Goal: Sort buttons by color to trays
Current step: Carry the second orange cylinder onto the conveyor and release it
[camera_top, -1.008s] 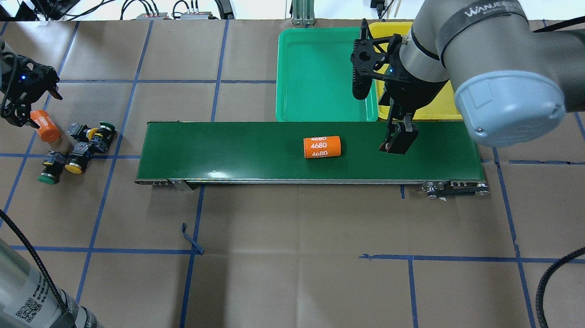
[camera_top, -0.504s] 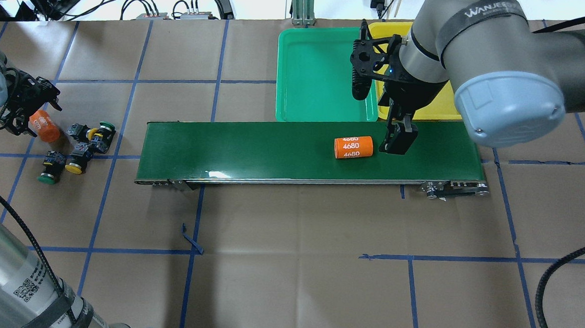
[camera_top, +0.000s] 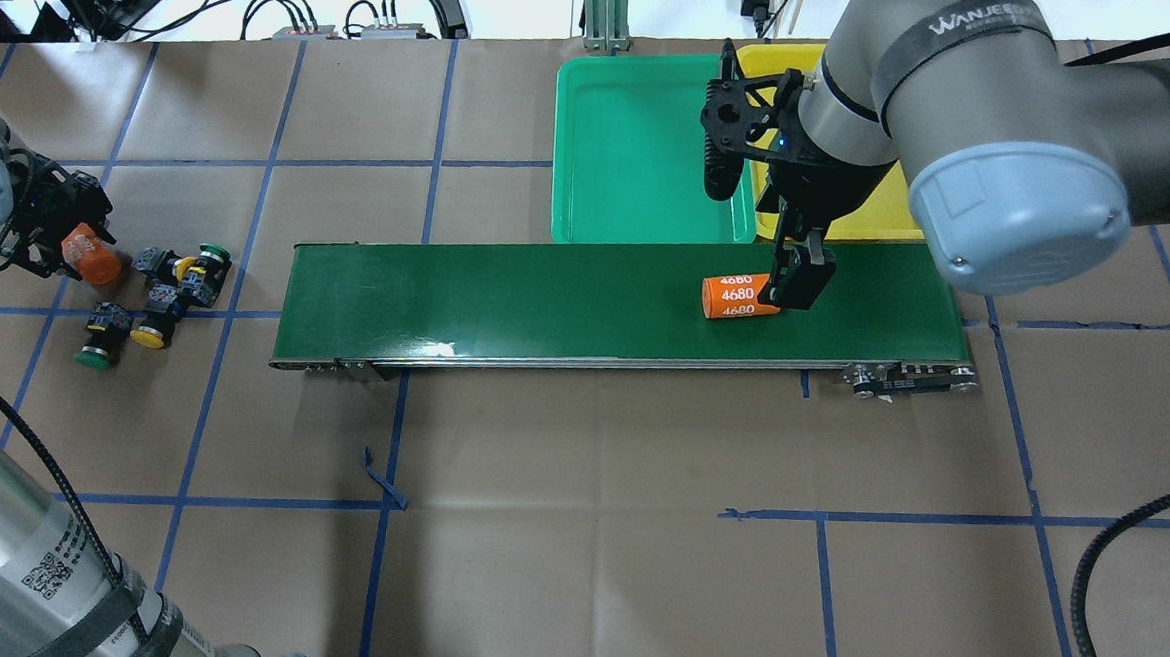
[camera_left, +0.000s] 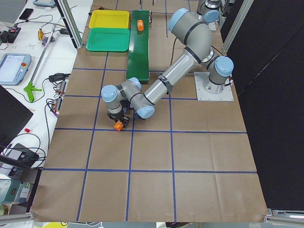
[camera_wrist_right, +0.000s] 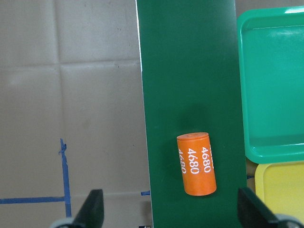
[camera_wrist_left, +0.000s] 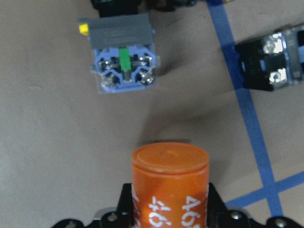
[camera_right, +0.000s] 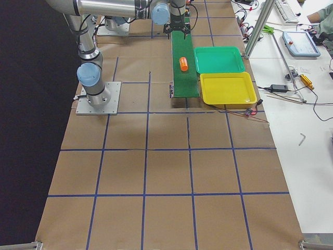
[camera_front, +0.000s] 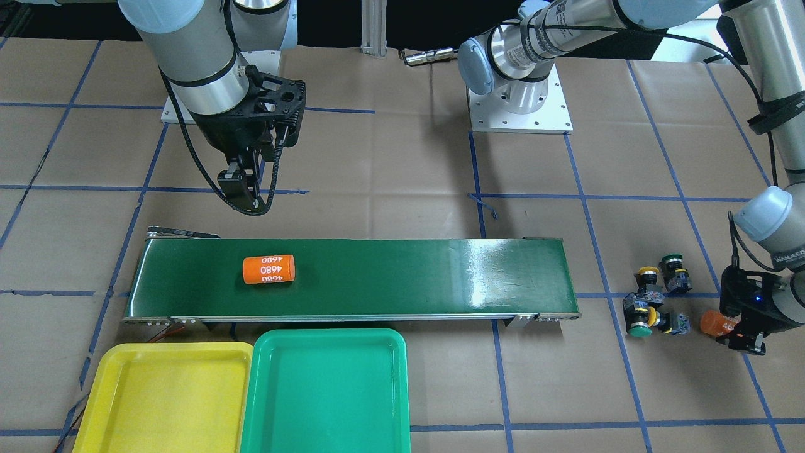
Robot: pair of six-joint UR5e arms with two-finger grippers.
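Observation:
Four buttons [camera_top: 161,291] lie in a cluster on the paper left of the belt, two green-capped and two yellow-capped; they also show in the front view [camera_front: 654,296]. My left gripper [camera_top: 73,250] is just left of them, closing on an orange 4680 cylinder [camera_wrist_left: 169,185], not on a button. The green tray [camera_top: 634,151] and the yellow tray [camera_top: 891,214] sit empty on the far side of the belt. My right gripper [camera_top: 796,284] hangs open and empty above the belt.
A long dark-green conveyor belt [camera_top: 546,306] crosses the middle of the table. A second orange 4680 cylinder [camera_top: 732,296] lies on it under my right gripper. Cables and equipment lie along the far table edge [camera_top: 262,1].
The cylinder on the belt has travelled right until it lies under my right gripper. My left gripper has moved onto the other orange cylinder and is closing on it.

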